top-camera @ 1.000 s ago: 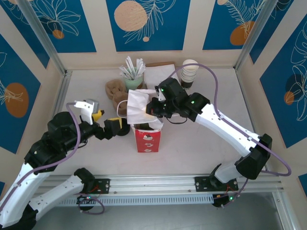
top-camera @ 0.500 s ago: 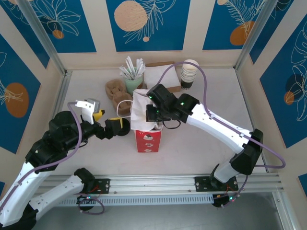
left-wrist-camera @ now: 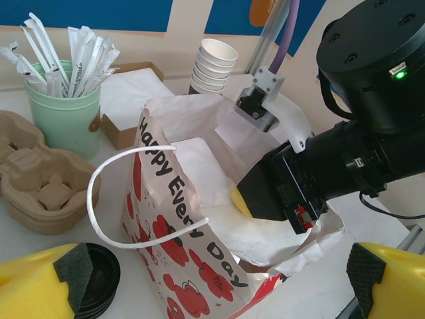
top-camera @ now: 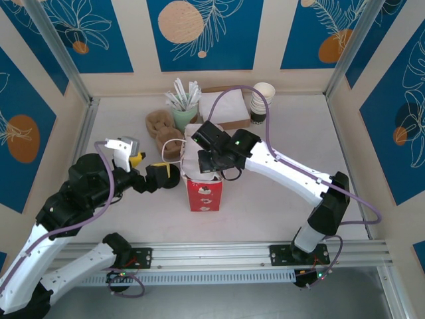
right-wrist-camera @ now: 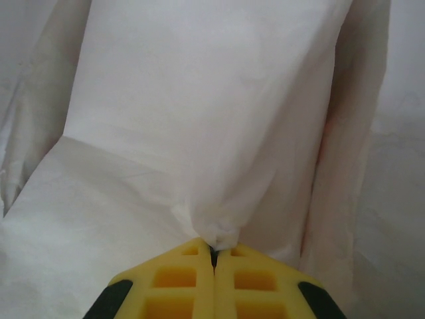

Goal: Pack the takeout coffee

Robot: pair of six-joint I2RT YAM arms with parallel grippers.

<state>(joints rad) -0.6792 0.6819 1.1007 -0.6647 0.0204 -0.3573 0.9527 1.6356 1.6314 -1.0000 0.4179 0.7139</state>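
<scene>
On the white table [top-camera: 279, 199] the right arm [top-camera: 285, 171] reaches in from the right and bends down over the red-and-white paper bag [left-wrist-camera: 166, 256], which stands upright near the middle (its side reads "Happy Every Day"). The right gripper [right-wrist-camera: 213, 250] is down inside the bag's open mouth, clenched tight on a pucker of white paper [right-wrist-camera: 199, 119]. Where the takeout coffee is I cannot tell: that paper and the gripper cover the bag's inside. The left gripper [left-wrist-camera: 219, 269] hangs just left of the bag, its jaws spread wide and holding nothing. Behind the bag lie brown cardboard cup carriers [left-wrist-camera: 40, 193], with a mint-green cup [left-wrist-camera: 63, 116] of wrapped straws [left-wrist-camera: 80, 53] and a stack of pale cups [left-wrist-camera: 214, 63] beyond. A low stack of black lids [left-wrist-camera: 96, 276] sits by the left finger.
</scene>
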